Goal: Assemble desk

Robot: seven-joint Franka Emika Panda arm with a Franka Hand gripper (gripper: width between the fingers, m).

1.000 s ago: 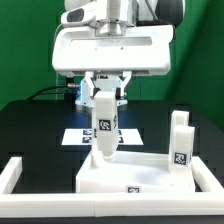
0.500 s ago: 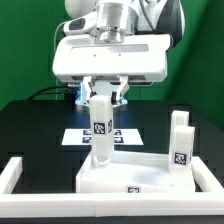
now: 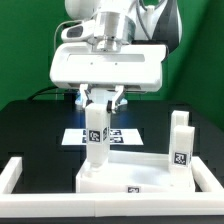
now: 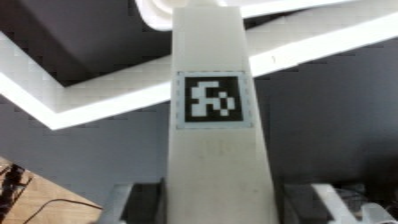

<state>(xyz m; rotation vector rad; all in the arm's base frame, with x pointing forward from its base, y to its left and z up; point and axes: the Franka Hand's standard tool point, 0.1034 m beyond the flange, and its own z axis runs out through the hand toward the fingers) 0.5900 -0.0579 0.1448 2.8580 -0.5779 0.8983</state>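
The white desk top (image 3: 140, 178) lies on the black table inside the front border frame. Two white legs (image 3: 180, 140) stand together on its right end, tags facing front. My gripper (image 3: 98, 98) is shut on a third white leg (image 3: 96, 138), held upright with its foot over the top's left end; I cannot tell if it touches. In the wrist view this leg (image 4: 217, 130) fills the middle, its tag showing, with a finger (image 4: 143, 200) on either side of it. The top's rim (image 4: 107, 95) shows beyond it.
The low white border frame (image 3: 14, 176) runs along the front and left. The marker board (image 3: 122, 137) lies flat behind the desk top. A green wall stands at the back.
My gripper has lowered the leg a little over the top's left end, with a slight shift toward the exterior view's left. The leg stays upright.
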